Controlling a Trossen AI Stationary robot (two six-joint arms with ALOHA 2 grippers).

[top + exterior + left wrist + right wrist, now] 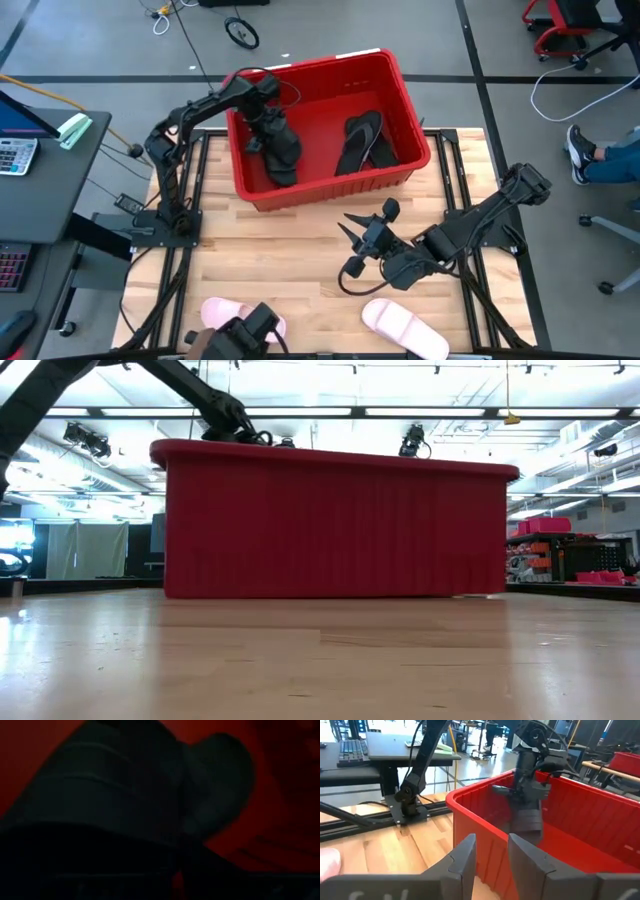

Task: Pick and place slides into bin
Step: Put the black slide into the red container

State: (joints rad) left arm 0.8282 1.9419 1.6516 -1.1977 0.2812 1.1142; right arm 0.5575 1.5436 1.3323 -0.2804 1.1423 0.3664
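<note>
Black slides (365,142) already lie in the red bin (405,100), and the left end effector (262,128) reaches down inside it gripping another black slide (281,152), low enough, I judge, to drop it cleanly. The right end effector (352,230) hovers open over the worktop (300,250), near the pink slides (402,327) waiting at its front edge.

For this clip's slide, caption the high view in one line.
Left gripper lowers a black slide into the red bin; right gripper waits open, two pink slides remain.
</note>
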